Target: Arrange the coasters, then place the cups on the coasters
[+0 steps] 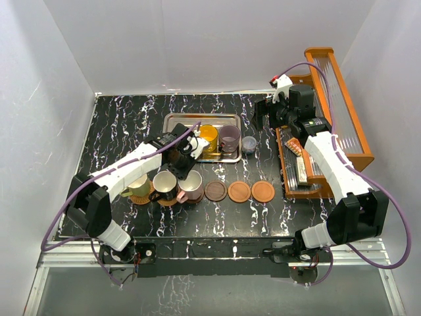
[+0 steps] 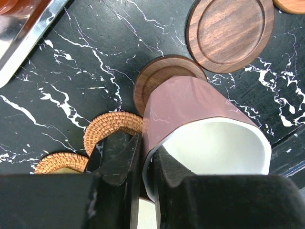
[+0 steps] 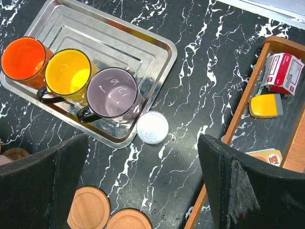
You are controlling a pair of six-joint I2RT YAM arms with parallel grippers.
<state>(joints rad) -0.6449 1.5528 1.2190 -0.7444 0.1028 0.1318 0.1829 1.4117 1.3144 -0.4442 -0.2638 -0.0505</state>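
My left gripper [image 2: 147, 143] is shut on the rim of the pink cup [image 2: 190, 109], with one finger inside and one outside. The cup's base is over a dark wood coaster [image 2: 157, 76]; whether it rests there I cannot tell. To its left, the cream-yellow cup [image 1: 139, 186] and the black cup [image 1: 164, 182] stand on wicker coasters [image 2: 107, 129]. Three bare coasters [image 1: 215, 191] [image 1: 239, 191] [image 1: 263, 191] continue the row to the right. The red-orange cup [image 3: 24, 59], the yellow cup [image 3: 71, 71] and the purple cup [image 3: 112, 93] stand in the steel tray [image 3: 143, 43]. My right gripper [image 3: 143, 138] hangs open above the table.
A small lidded jar [image 3: 152, 127] stands just off the tray's near right corner. A wooden rack [image 1: 342, 99] with small packets runs along the table's right side. White walls close in the left, back and right.
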